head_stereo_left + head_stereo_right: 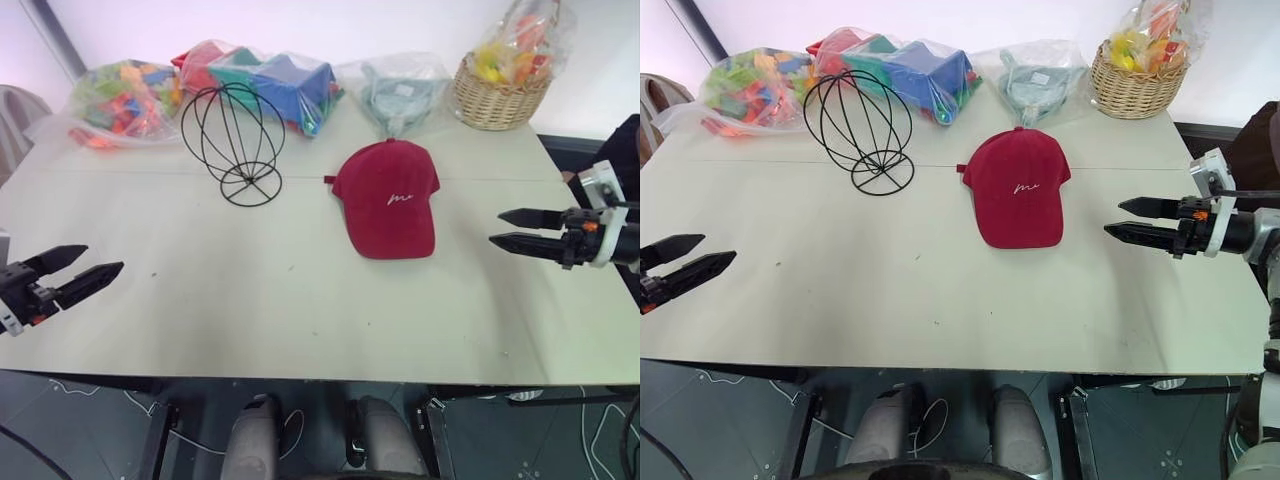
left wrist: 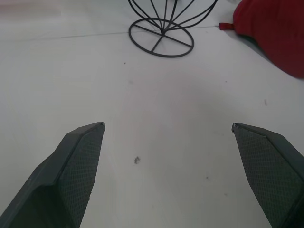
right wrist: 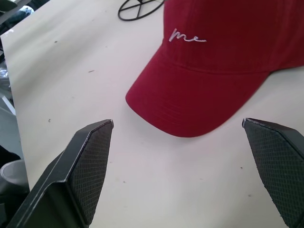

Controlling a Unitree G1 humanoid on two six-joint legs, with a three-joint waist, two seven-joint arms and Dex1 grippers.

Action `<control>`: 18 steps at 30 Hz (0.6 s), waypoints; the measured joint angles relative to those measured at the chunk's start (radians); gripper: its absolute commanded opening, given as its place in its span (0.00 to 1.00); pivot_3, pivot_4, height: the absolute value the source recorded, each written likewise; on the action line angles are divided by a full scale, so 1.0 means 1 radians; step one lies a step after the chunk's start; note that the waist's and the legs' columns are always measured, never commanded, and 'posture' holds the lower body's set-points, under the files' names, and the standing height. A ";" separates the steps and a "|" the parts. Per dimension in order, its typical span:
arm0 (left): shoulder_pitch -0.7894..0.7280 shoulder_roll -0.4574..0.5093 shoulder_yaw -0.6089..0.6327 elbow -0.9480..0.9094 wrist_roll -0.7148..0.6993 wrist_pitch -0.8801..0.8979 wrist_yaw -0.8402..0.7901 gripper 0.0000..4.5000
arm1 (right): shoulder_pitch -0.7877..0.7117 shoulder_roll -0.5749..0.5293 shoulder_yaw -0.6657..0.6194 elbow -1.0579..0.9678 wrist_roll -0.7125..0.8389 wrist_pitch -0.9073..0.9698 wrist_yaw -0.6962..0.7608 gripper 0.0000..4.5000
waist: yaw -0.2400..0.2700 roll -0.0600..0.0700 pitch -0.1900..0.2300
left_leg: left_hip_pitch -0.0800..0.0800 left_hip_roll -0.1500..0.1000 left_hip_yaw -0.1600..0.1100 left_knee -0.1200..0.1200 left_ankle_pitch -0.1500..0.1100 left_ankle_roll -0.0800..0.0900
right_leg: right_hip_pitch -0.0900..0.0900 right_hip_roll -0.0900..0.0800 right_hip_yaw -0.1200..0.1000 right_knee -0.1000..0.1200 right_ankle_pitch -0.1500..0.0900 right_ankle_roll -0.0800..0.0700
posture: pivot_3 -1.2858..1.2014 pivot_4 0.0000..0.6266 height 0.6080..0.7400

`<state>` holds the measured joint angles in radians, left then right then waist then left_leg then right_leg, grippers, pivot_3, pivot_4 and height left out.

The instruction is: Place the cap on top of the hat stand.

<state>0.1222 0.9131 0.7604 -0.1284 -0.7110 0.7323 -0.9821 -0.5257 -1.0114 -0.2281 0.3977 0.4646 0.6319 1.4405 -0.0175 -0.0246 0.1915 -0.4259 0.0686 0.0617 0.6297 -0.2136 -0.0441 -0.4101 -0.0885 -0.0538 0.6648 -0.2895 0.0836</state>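
Observation:
A dark red cap (image 1: 388,196) with a small white script mark lies flat on the pale table (image 1: 250,300), its brim toward the front edge. The black wire hat stand (image 1: 232,142) stands upright to the cap's left, bare on top. My right gripper (image 1: 503,228) hovers open at the table's right side, fingers aimed at the cap, nothing between them; the right wrist view has the cap's brim (image 3: 190,107) just ahead. At the left edge my left gripper (image 1: 95,262) is open and empty, with the stand's round base (image 2: 161,39) ahead of it in the left wrist view.
Along the table's far edge lie clear bags of coloured toys (image 1: 125,100), another bag of bright blocks (image 1: 270,85) and a bag with a grey item (image 1: 400,92). A woven basket (image 1: 498,95) of wrapped goods sits at the far right.

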 measured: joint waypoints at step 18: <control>-0.019 0.028 0.000 0.015 0.001 0.005 -0.021 1.00 | 0.051 -0.002 -0.024 -0.105 0.043 0.060 -0.080 1.00 | 0.000 0.000 0.000 | 0.000 0.000 0.000 0.000 0.000 0.000 | 0.000 0.000 0.000 0.000 0.000 0.000 | 0.52 0.24 1.00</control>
<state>0.1034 0.9408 0.7604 -0.1131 -0.7103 0.7372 -1.0030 -0.4749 -1.0136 -0.2518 0.2923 0.5077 0.6924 1.3605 -0.0177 -0.0245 0.1914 -0.4259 0.0686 0.0616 0.6297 -0.2136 -0.0440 -0.4101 -0.0885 -0.0537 0.6647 -0.2896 0.0836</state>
